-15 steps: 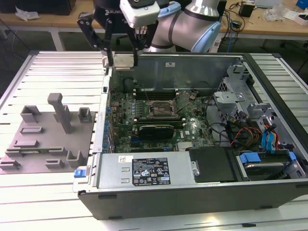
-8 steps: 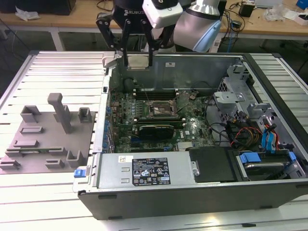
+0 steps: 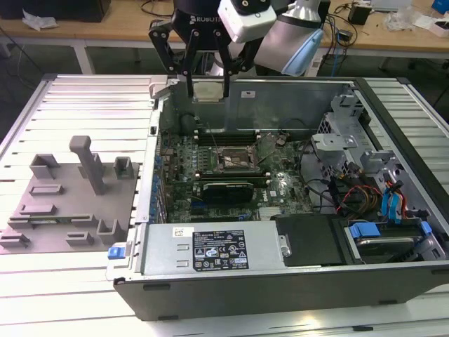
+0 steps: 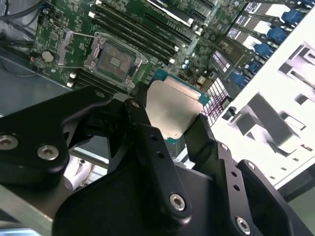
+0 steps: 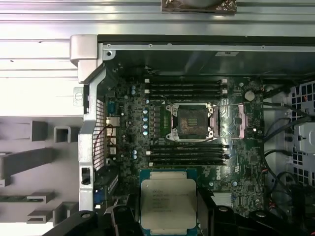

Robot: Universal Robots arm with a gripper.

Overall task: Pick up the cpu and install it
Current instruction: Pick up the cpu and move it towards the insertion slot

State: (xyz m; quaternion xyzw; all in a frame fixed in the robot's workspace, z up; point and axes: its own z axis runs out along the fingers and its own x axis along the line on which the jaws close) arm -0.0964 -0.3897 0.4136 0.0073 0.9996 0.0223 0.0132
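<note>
the cpu [image 3: 208, 90] sits in the upper middle of the exterior view, pinched by two opposite edges between the black fingers of the gripper [image 3: 208, 87]. the jaws are closed down to the chip's width and hold nothing else. in both wrist views i get the chip close: its silver-grey lid [image 4: 172, 105] faces the camera with the green rim showing, and the fingers [image 5: 129, 219] press on either side of it. it hangs in the air over the far wall of the open computer case [image 3: 295, 95], touching nothing but the gripper. the cpu socket [image 3: 235, 158] lies near the centre of the exterior view, well apart from the chip and lower in the frame. in the first wrist view the socket [image 5: 192, 120] looks empty, its load plate [image 5: 244, 120] swung out beside it, and memory slots [image 5: 184, 88] run along both sides. the grey fixture plate [image 3: 63, 203] rests on the table at the exterior view's left. i judge the pick finished and the carry to the socket in hand. seating calls for squaring the chip's edges to the socket frame, centring over it, and lowering flat without tilt, as the socket contacts would likely bend under a skewed touch.
</note>
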